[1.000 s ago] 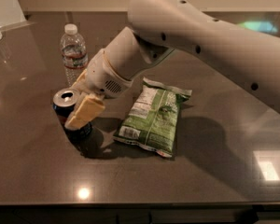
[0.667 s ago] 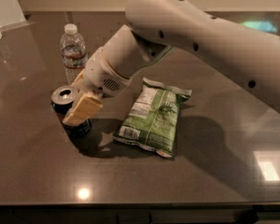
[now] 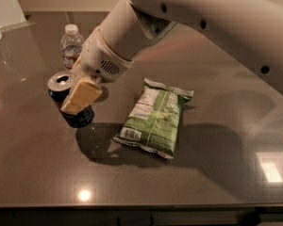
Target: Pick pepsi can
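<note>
The pepsi can (image 3: pixel 66 92), dark blue with a silver top, is tilted and held off the dark table (image 3: pixel 37 164), its shadow lying below it. My gripper (image 3: pixel 74 94) is at the left of the view, shut on the can; one tan finger (image 3: pixel 81 96) lies across the can's near side. The other finger is hidden behind the can. The white arm (image 3: pixel 188 18) reaches in from the upper right.
A clear water bottle (image 3: pixel 70 47) with a white cap stands just behind the can and gripper. A green chip bag (image 3: pixel 153 117) lies flat to the right of the can. The table's front edge (image 3: pixel 132 204) runs along the bottom.
The can has come up off the table in my gripper and tilted; the arm has lifted.
</note>
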Available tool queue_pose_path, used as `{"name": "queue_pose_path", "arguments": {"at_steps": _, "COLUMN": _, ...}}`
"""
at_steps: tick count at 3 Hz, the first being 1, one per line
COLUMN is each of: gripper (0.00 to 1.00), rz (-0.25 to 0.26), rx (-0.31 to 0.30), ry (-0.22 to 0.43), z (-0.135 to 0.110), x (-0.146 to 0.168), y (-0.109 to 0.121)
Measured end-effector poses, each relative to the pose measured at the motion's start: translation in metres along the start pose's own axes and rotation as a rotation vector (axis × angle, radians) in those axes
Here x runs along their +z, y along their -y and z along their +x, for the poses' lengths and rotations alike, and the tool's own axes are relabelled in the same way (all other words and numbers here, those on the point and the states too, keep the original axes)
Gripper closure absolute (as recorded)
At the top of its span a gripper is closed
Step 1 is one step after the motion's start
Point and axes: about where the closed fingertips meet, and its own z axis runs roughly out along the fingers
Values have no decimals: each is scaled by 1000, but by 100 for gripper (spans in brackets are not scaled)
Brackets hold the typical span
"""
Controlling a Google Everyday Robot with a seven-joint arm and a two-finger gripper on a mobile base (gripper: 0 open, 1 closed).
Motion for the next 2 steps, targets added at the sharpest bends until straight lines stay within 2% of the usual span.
{"name": "queue_pose_path", "arguments": {"at_steps": 1, "gripper": 100, "rz": -7, "rx": -18, "ry": -5, "z": -29, "x": -46, "y": -4}}
{"name": "queue_pose_path", "arguments": {"at_steps": 2, "gripper": 100, "rz": -7, "rx": -18, "ry": -5, "z": -29, "x": -46, "y": -4}}
